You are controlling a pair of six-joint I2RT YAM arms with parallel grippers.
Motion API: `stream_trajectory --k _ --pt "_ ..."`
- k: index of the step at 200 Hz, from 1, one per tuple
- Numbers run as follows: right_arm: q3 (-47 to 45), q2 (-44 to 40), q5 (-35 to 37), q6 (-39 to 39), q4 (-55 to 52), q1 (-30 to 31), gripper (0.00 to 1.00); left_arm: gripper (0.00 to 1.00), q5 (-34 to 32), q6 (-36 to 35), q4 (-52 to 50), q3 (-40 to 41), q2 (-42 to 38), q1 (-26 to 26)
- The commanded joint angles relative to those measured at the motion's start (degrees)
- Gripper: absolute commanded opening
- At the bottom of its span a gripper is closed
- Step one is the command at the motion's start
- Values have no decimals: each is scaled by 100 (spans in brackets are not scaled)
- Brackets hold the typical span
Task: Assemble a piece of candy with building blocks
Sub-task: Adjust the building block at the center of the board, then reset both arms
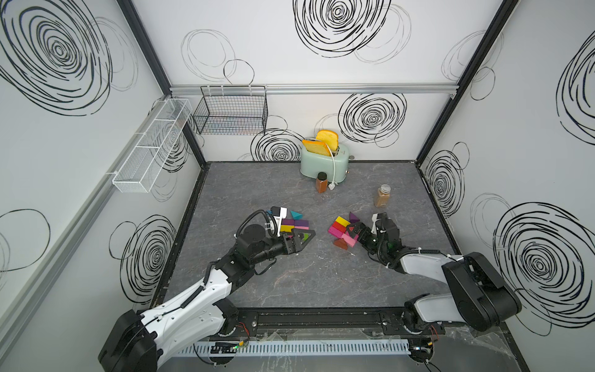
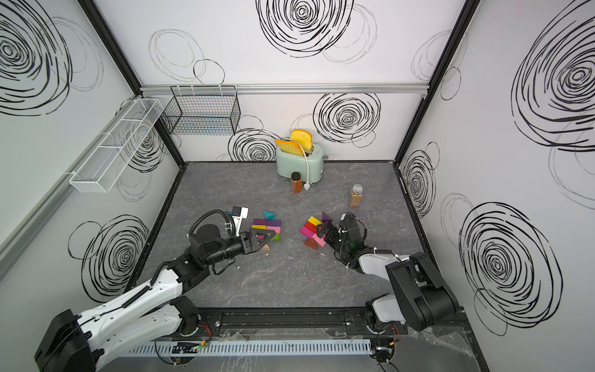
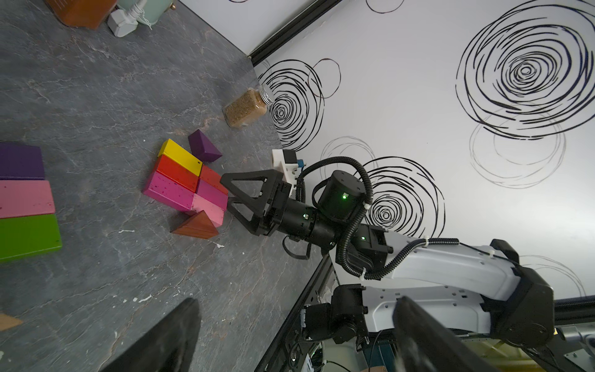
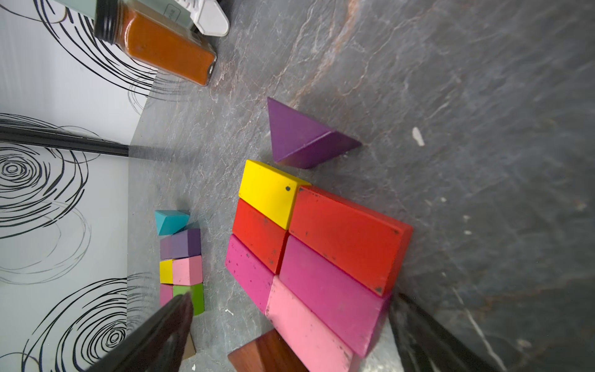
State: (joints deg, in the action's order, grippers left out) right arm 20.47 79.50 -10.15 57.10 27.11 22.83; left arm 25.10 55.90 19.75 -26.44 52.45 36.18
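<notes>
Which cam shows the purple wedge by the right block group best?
Right wrist: the purple wedge is close, sharp and unblocked, beside the yellow brick. Left wrist shows it whole but smaller; in both top views it is tiny.

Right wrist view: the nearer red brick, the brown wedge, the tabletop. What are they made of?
Nearer red brick: probably painted wood with a satin coat; dark chips show at edges and corners. Brown wedge: probably stained wood, with faint grain showing. Tabletop: grey marble look with pale veins and white scuffs; stone or printed laminate, cannot tell.
</notes>
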Motion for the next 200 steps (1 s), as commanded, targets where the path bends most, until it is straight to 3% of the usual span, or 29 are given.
stream_trajectory --k 1,60,122,160,181,200 --pt "-68 185 -79 195 -45 72 99 98 -76 -63 161 22 -8 -49" --pt "-166 -31 33 232 -162 90 99 98 -93 -78 161 -19 39 -54" --pt "-182 -761 169 -271 -939 -179 99 98 -109 -174 79 -61 75 -50" --pt "758 -1481 734 -1811 -2402 -77 99 98 -500 -1114 -1344 -657 -63 -318" --pt "1498 -1525 1108 -2991 -3234 -143 99 98 -1227 -1952 -2180 -992 -70 -647" --pt "1587 -1711 1544 -3679 -3257 -350 99 98 -2073 -2642 -2439 -1097 33 -949"
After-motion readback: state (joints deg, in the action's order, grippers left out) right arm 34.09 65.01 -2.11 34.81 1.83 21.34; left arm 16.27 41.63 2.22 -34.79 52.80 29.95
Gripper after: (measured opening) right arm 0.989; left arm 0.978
